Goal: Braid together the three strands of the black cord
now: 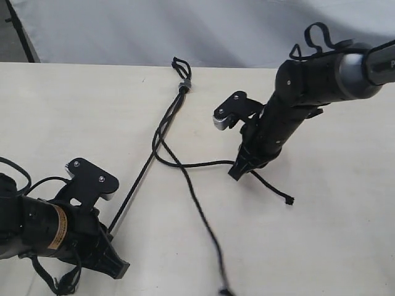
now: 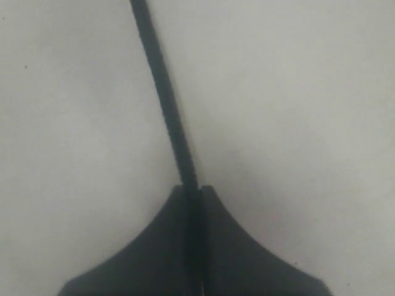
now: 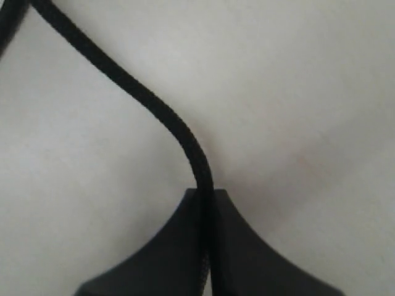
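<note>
Pale wooden tabletop (image 1: 345,246) under a grey-white cloth backdrop (image 1: 185,31). Laid out on it, black cord (image 1: 183,92), with loop (image 1: 181,63) and grey band (image 1: 183,85) at the far edge near the middle. Below the band, three strands (image 1: 170,117) running close together, then spreading toward the near side, not braided.

Left strand (image 1: 139,182) drawn out in a straight line down to the lower-left arm. Left gripper (image 2: 199,191) clenched on that strand, fingertips pressed together with the cord pinched between them.

Right strand (image 1: 197,164) bending sideways along the table into right gripper (image 3: 205,194), likewise clamped tight on it. Beyond that gripper, short end and knotted tip (image 1: 289,201) lying free on the wood.

Middle strand (image 1: 200,213) slack, snaking away to the near edge, held by neither gripper. Grippers well apart, one on each side of the loose strand.
</note>
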